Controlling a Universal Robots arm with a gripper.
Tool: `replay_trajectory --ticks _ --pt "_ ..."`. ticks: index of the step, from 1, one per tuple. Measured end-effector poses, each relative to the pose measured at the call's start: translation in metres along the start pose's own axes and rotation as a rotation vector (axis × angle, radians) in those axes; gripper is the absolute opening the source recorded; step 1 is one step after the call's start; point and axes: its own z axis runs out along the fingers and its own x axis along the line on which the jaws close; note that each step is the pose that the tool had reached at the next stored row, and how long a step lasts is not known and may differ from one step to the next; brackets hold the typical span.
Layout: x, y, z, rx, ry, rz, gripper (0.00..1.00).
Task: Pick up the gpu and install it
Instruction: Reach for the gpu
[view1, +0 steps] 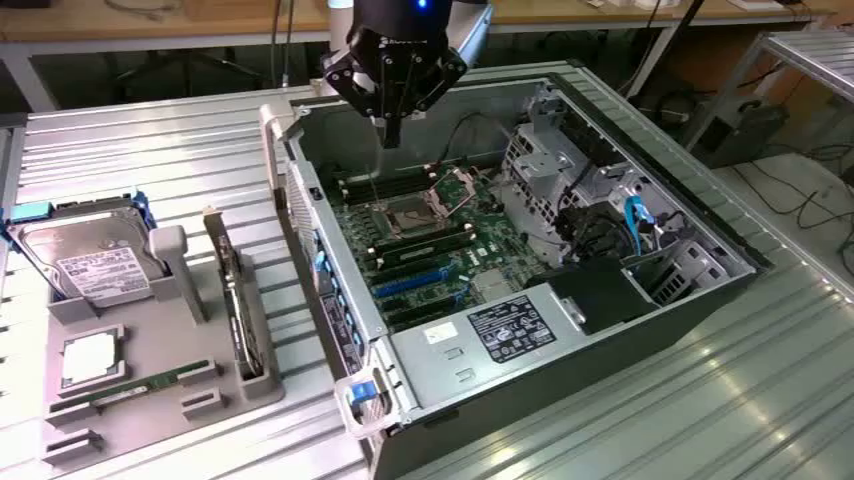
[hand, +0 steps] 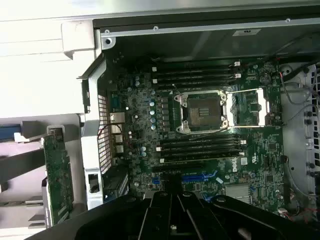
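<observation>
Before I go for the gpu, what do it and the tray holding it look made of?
gpu: matte green printed circuit board, studded with small components; its end bracket looks like bare sheet metal, pale and thin. Tray: uniform dull grey with blocky posts, likely plastic, possibly printed.

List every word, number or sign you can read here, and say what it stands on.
"DELL" (likely): white print on the motherboard.
Hard drive label: print too blurred to read.
Black label inside the computer case: too small to read.
White sticker on the case wall: unreadable.
</observation>
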Motion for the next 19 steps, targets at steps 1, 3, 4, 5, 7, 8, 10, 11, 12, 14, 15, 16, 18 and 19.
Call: replay_trajectory --ticks 1,3,4,5,7,8,10,11,12,14,15,16,18,19 --pt "0.0 0.0 0.0 0.0 0.0 0.0 0.11" --pt "0.0 0.0 0.0 0.0 0.0 0.0 0.11" --pt "0.0 0.0 0.0 0.0001 0.0 0.0 0.11" --pt "0.0 0.0 0.0 0.0 0.0 0.0 0.11" --pt "0.0 0.0 0.0 0.0 0.0 0.0 0.11" --pt "0.0 0.0 0.0 0.0 0.0 0.0 0.11" --pt "0.0 0.0 0.0 0.0 0.0 0.0 0.11" --pt "0.0 0.0 0.0 0.0 0.0 0.0 0.11" --pt "0.0 0.0 0.0 0.0 0.0 0.0 0.11" --pt "0.0 0.0 0.0 0.0 0.0 0.0 0.11" --pt "0.002 -0.0001 -0.0001 0.0001 0.0001 0.0 0.11" --pt "0.004 -0.0006 -0.0002 0.0002 0.0001 0.0 0.11" --pt "0.011 -0.0024 -0.0004 0.0001 0.0 0.0 0.11" --pt "0.015 -0.0036 -0.0006 0.0001 0.0001 0.0 0.11"
